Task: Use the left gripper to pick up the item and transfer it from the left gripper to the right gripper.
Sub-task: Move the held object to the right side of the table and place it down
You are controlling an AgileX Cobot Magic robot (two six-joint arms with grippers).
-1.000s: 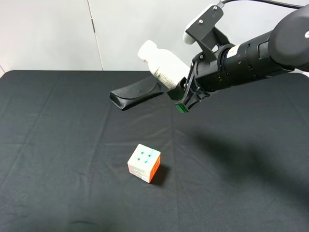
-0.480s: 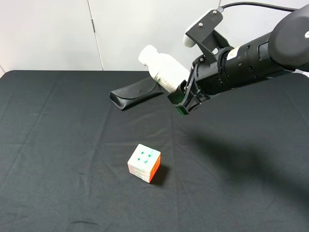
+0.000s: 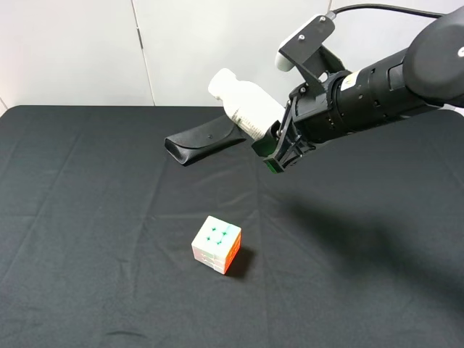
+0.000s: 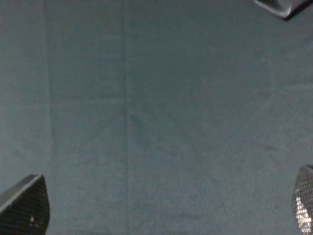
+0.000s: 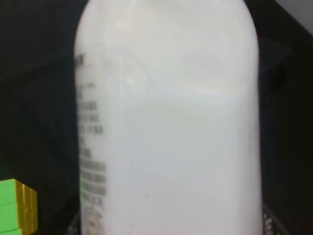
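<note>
Surroundings: black glasses case (image 3: 205, 140) lies flat nr back edge of desk (image 3: 87, 217), abt mid-width, long axis slanted. Colour cube (image 3: 217, 244) sits mid-desk toward front edge, well apart from the case. Nothing betw. the two.

Task item: white bottle (image 3: 245, 102) is off the desk, in the air over the back-centre area, tilted, cap end toward back-left corner. R gripper (image 3: 274, 148) is clamped on its base end. R wrist view is filled by the bottle wall (image 5: 166, 122), w/ small print down one side.

L gripper (image 4: 164, 208): jaws spread wide, nothing betw. them, mesh-pattern fingertips (image 4: 27, 205) over bare cloth. Corner of the case (image 4: 279, 6) shows at frame edge.

Room: left half and front-right of desk open.

Materials: desk covered in matte black cloth w/ fold creases; bottle smooth opaque plastic, rounded shoulder; case smooth, flat; cube glossy.
</note>
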